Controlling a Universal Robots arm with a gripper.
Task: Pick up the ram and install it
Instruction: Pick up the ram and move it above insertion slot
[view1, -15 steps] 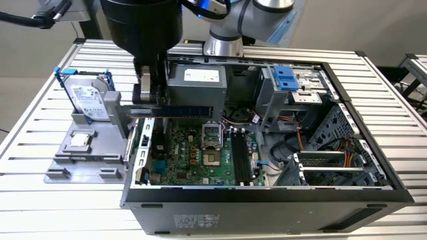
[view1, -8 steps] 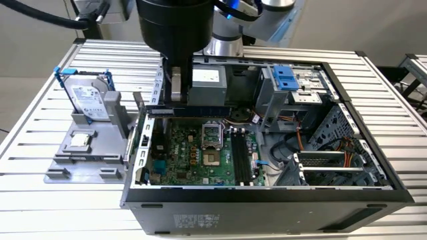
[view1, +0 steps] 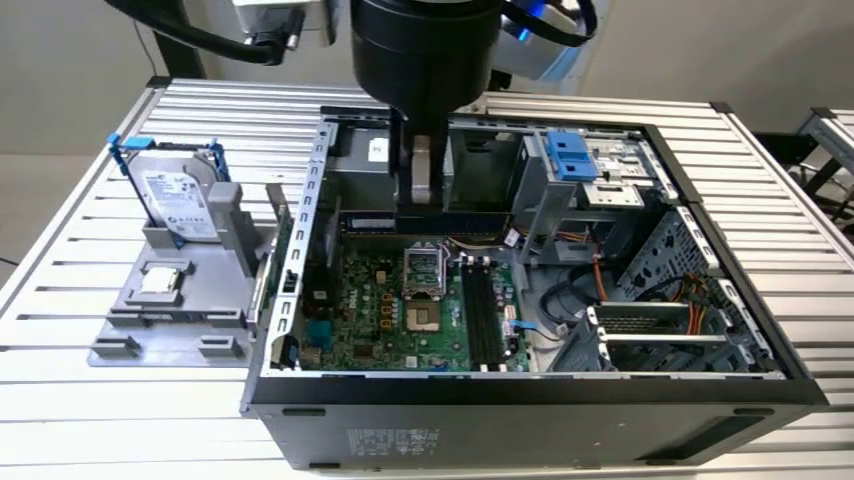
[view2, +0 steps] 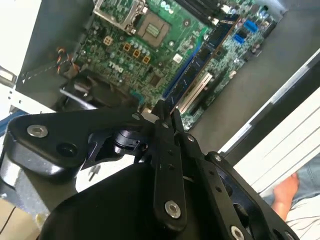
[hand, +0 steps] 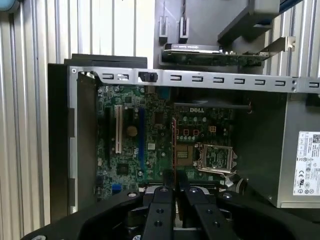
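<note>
Clamping the ram (hand: 173, 150) edge-on, the pincer (hand: 174, 190) has its fingers pressed together on the stick's flat faces and holds it in the air above the motherboard (view1: 387, 300). The board sits inside the open computer case (view1: 534, 410), which lies on the slatted surface (view1: 107, 420). The black memory slots (view1: 477, 310) stand bare. I judge the stick light, stiff and thin, yet fragile. A mid-length hold on the faces, clear of the contact edge, suits it.
</note>
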